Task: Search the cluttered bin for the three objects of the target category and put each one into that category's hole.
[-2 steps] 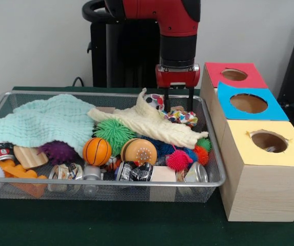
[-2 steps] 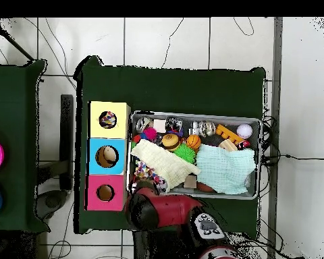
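The gripper (image 1: 178, 98) is seen hanging over the far right corner of the wire bin (image 1: 136, 183), its two black fingers (image 1: 190, 97) spread apart with nothing held between them, just above a patterned fabric piece (image 1: 181, 117). A cream cloth (image 1: 149, 124) and a mint cloth (image 1: 46, 123) are draped over the clutter of spiky balls, a small basketball (image 1: 96, 151) and cans. Just beside the bin, three boxes are lined up, topped red (image 1: 233, 75), blue (image 1: 248, 102) and yellow (image 1: 268, 141), each with a round hole.
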Controlling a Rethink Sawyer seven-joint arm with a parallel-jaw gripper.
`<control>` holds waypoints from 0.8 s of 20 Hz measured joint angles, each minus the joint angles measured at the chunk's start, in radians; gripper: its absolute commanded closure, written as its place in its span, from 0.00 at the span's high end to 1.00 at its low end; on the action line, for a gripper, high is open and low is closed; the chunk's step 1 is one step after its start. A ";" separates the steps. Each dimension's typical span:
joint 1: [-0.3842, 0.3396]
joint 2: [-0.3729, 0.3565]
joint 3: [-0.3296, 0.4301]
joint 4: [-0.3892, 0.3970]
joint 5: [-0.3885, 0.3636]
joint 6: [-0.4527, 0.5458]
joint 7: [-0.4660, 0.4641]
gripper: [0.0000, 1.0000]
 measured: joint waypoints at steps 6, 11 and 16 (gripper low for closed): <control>-0.006 0.001 0.000 -0.002 0.000 -0.002 0.000 0.00; -0.006 -0.008 0.000 -0.002 0.000 -0.002 0.000 0.00; -0.008 -0.044 0.000 0.002 0.000 -0.001 0.000 0.00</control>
